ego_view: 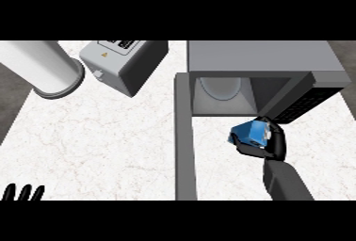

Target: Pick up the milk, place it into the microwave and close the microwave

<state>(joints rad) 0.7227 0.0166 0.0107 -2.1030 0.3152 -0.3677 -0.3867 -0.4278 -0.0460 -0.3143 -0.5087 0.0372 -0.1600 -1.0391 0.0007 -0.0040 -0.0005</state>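
Note:
A blue milk carton [250,132] is held above the counter just in front of the microwave's opening, a little to its right. My right hand [271,143] is curled round it from the right and below, hiding part of the carton. The grey microwave [264,59] stands at the back right with its cavity open and a pale round turntable [222,87] inside. Its door [184,141] is swung out toward me as a long grey slab on the left of the opening. My left hand [22,192] shows only fingertips at the lower left edge, fingers up.
A silver toaster [122,63] stands at the back middle, left of the microwave. A large white cylinder [45,68] stands at the back left. The microwave's dark control panel [306,101] angles out on the right. The white marbled counter [104,141] stretches between the door and my left hand.

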